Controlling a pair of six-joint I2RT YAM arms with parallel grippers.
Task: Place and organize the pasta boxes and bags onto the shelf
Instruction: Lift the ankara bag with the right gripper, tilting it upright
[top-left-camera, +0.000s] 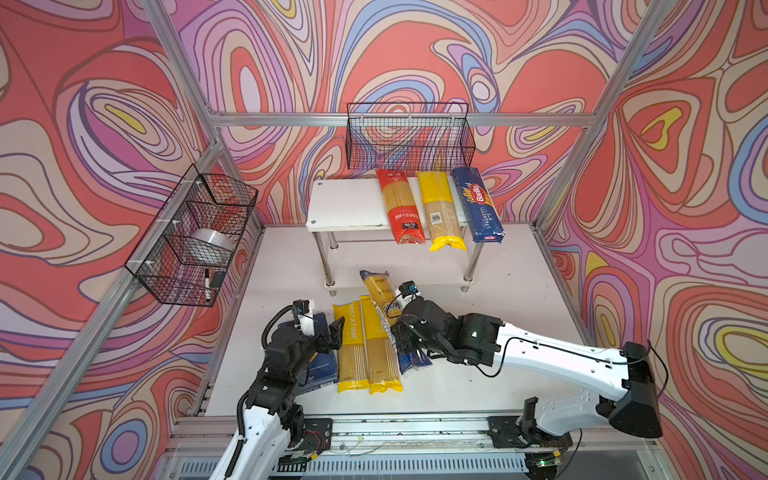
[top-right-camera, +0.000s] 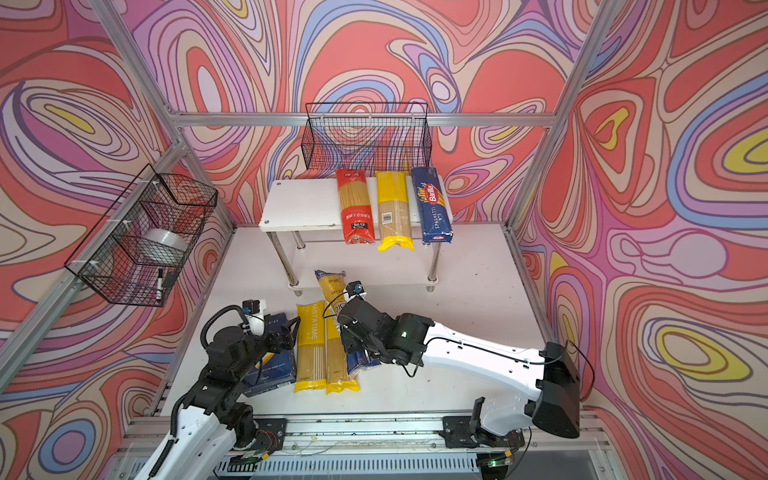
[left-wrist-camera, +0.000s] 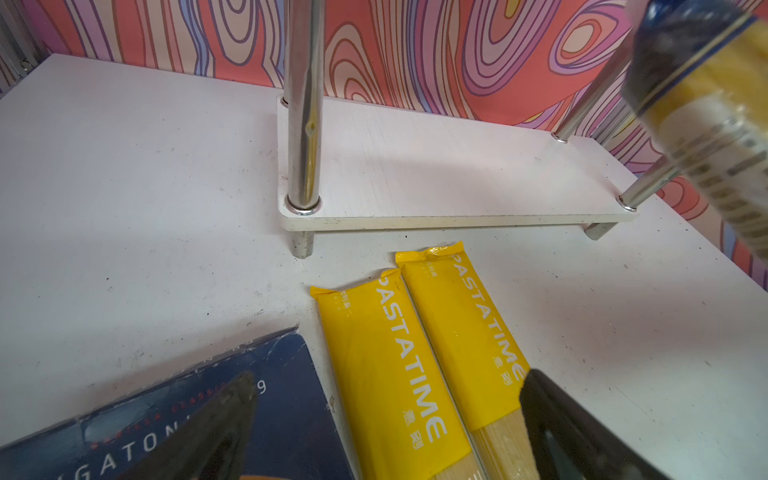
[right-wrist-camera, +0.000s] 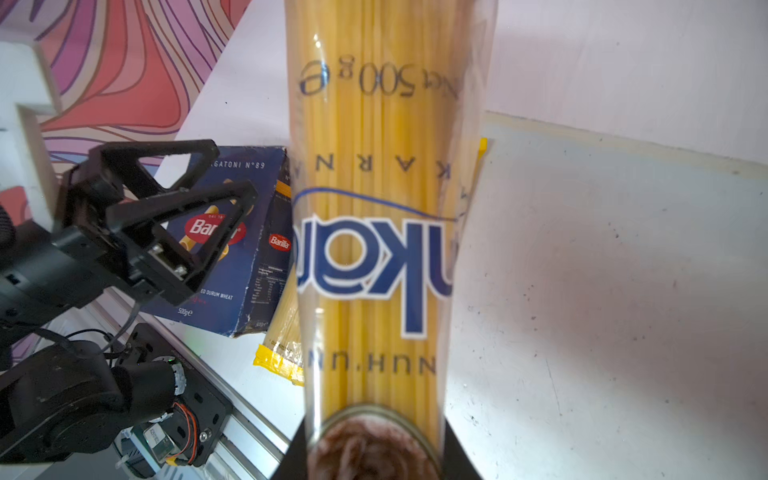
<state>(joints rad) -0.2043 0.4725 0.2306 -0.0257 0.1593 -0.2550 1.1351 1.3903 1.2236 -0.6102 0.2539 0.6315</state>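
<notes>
Spaghetti bag: clear film, blue lettering, navy ends, round brown emblem

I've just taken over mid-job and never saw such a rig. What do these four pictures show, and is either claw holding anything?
Two white-and-black robot arms with two-finger claws work at a white table. Two pictures come from a camera pair overhead and look nearly alike; the other two come from a camera on each wrist. At the back stands a white two-tier shelf with chrome legs; its top board carries a red-ended clear spaghetti bag, a yellow-ended spaghetti bag and a long dark blue Barilla spaghetti box. On the table lie two yellow-ended PASTATIME bags and a wide dark blue Barilla rigatoni box. The right gripper is shut on a clear gold-and-navy spaghetti bag, one end raised. The left gripper is open and empty, poised over the box and yellow bags.
</notes>
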